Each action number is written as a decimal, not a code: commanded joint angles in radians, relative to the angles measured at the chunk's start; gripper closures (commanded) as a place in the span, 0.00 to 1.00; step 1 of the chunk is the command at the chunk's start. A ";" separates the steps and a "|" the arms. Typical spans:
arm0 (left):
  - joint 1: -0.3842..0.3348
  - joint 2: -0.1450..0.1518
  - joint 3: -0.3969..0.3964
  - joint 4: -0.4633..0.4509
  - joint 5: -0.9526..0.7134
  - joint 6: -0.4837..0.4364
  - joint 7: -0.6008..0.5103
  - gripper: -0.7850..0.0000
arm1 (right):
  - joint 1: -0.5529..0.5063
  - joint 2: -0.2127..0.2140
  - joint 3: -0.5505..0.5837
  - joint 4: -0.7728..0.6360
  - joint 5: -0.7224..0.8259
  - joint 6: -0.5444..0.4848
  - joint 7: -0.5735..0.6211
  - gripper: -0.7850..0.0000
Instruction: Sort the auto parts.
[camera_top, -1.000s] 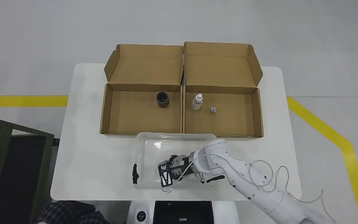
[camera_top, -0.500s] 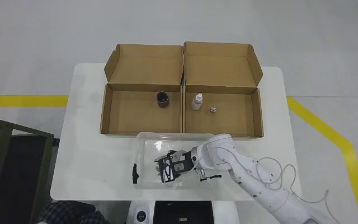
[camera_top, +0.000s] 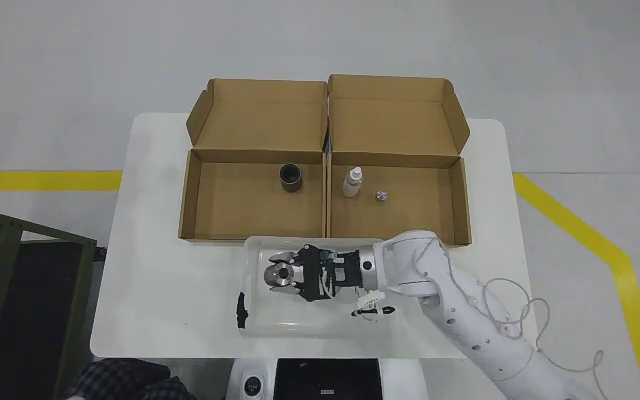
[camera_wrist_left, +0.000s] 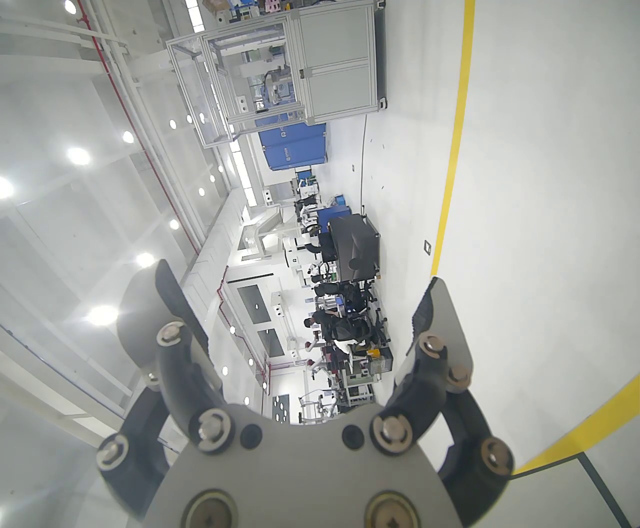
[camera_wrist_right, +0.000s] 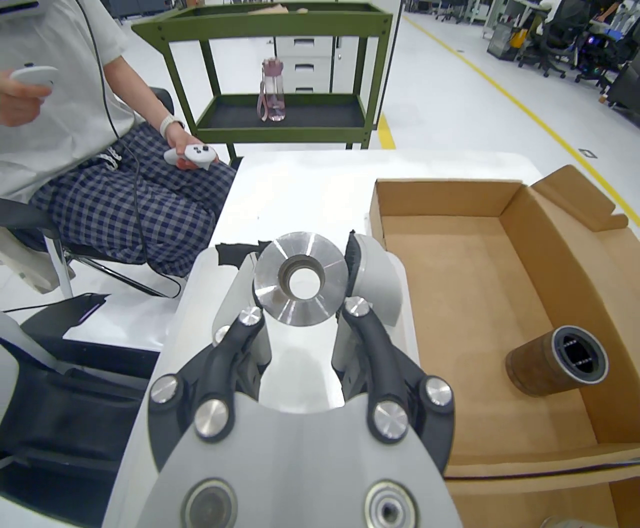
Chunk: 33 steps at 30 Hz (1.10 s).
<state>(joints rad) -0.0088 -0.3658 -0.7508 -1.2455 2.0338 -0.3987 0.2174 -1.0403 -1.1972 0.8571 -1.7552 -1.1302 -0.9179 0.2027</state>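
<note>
Right gripper (camera_wrist_right: 300, 287) is clamped on a metal disc (camera_wrist_right: 300, 279), one finger on each side of the rim. The flat face is turned back toward the wrist and the centre hole is unblocked. My guess is the rim grip was chosen because the faces are too slick and broad to pinch. The disc sits over the far left part of the clear tray (camera_top: 375, 243), seemingly off its floor, just short of the near wall of the left box (camera_top: 220, 205). That reads as a carry pose toward one of the boxes, though which one can't be called from here. The disc is bright machined steel, thick, with radial glints, a stepped bore and a dull smudge low on the face. It's probably heavy for its size and could slip if tilted. The left box holds a dark sleeve (camera_top: 291, 178). The right box (camera_top: 420, 210) holds a white bottle (camera_top: 352, 182) and a small metal piece (camera_top: 380, 195). A black part (camera_top: 240, 308) hangs at the tray's left edge. Left gripper (camera_wrist_left: 300, 280) points out into the room with its fingers apart and nothing between them, probably parked out of the way.
</note>
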 joint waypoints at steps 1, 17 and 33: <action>0.000 0.000 0.000 0.000 0.000 0.000 0.000 0.00 | -0.005 0.002 0.011 -0.011 0.021 -0.003 -0.016 1.00; 0.000 0.000 0.000 0.000 0.000 0.000 0.000 0.00 | -0.012 -0.007 0.075 -0.016 0.185 0.084 -0.192 1.00; 0.000 0.000 0.000 0.000 0.000 0.000 0.000 0.00 | 0.027 -0.019 0.078 -0.013 0.088 0.184 -0.154 1.00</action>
<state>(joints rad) -0.0088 -0.3658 -0.7508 -1.2455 2.0338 -0.3987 0.2174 -1.0196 -1.2159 0.9358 -1.7723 -1.0366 -0.7407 0.0377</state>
